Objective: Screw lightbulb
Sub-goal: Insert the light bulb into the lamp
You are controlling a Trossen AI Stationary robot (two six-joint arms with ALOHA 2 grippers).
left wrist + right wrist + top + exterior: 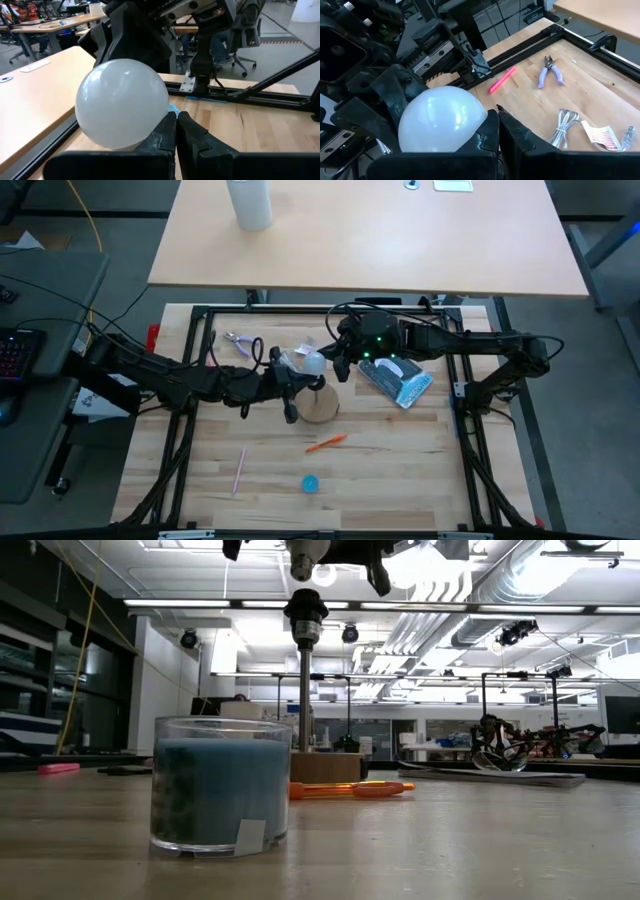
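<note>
Left tool [175,130] closed | lightbulb [122,102] touching, beside | right tool [496,131] closed

A pale wooden desk [380,240] stands on grey floor [600,380] beyond the light-wood worktop [400,470] with its black frame. In the low view, the room behind is an open workshop with white ceiling ducts [440,610], strip lights [200,603] and far benches. The left wrist view shows long tables [55,22] and a wheeled office chair [247,30] on grey floor.
</note>
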